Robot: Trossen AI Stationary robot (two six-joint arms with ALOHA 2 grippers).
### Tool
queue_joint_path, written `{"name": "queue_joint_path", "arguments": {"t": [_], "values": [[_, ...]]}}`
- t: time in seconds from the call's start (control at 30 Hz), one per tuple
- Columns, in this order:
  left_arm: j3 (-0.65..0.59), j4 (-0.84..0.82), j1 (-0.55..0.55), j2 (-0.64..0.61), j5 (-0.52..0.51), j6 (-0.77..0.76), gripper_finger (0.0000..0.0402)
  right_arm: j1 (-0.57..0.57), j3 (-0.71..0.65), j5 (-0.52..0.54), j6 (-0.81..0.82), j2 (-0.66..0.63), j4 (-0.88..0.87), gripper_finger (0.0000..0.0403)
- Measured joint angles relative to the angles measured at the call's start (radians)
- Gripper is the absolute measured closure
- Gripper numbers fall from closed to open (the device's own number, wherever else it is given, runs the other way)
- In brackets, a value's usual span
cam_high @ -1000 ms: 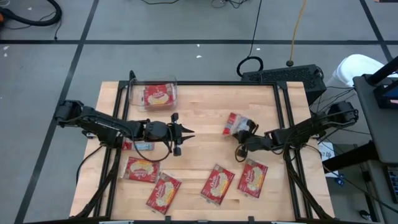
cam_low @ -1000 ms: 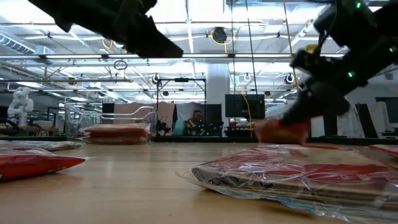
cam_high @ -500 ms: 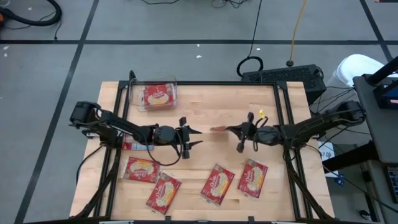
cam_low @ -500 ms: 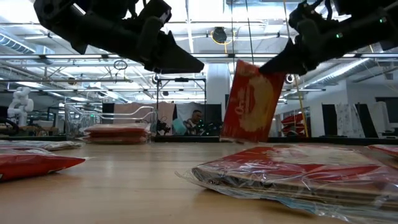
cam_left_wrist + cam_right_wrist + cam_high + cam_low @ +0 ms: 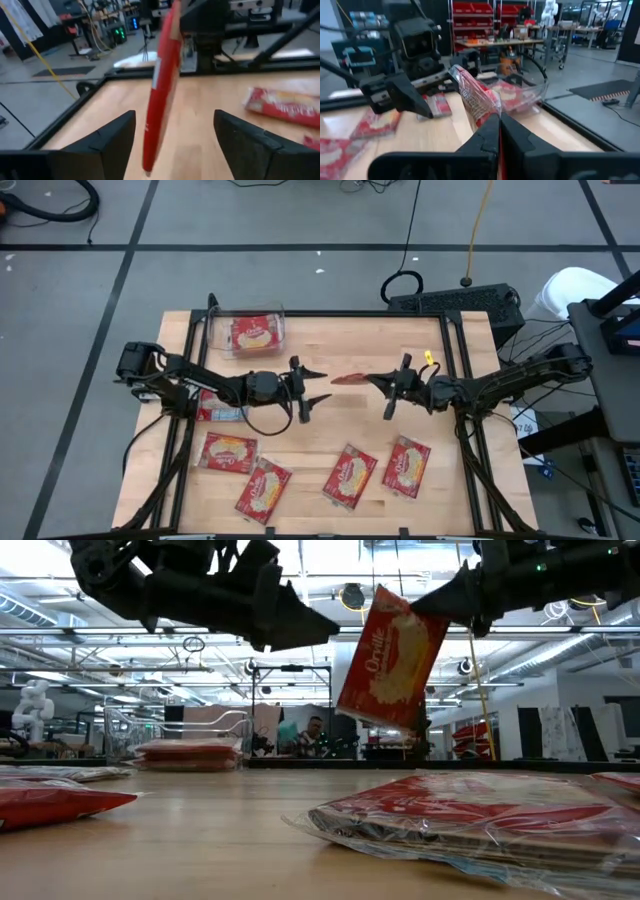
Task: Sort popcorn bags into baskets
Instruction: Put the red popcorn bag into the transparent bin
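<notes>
Mid-frame handoff above tabletop [image 5: 330,430]: right hand [image 5: 383,383] clamped on raised popcorn bag [image 5: 348,378], left hand [image 5: 318,384] spread wide beside it; straddle bag edge squarely, close, then release toward upper-left bin [image 5: 278,320].

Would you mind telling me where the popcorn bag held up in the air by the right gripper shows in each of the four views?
High view: the held popcorn bag is edge-on at the table's middle, between the grippers.
Low view: upper centre, tilted, clear of the table.
Left wrist view: a red edge between the open left fingers.
Right wrist view: centre, above the shut right fingers.
Shared landmark: the clear bin.
</notes>
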Motion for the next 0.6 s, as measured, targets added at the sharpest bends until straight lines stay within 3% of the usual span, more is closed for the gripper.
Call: {"name": "queue_joint_path", "arguments": {"t": [0.2,0.43,0.6], "values": [[0.015,0.049,0.04,0.0,0.062,0.023,0.0117,0.0,0.001,0.0,0.0,0.025,0.113,0.0403],[0.049,0.041,0.062,0.0,0.105,0.021,0.0144,0.001,0.002,-0.033,-0.019,0.136,0.279,0.0403],[0.105,-0.111,0.094,0.0,0.223,-0.046,0.0159,0.001,0.002,-0.057,-0.043,0.205,0.387,0.0403]]}}
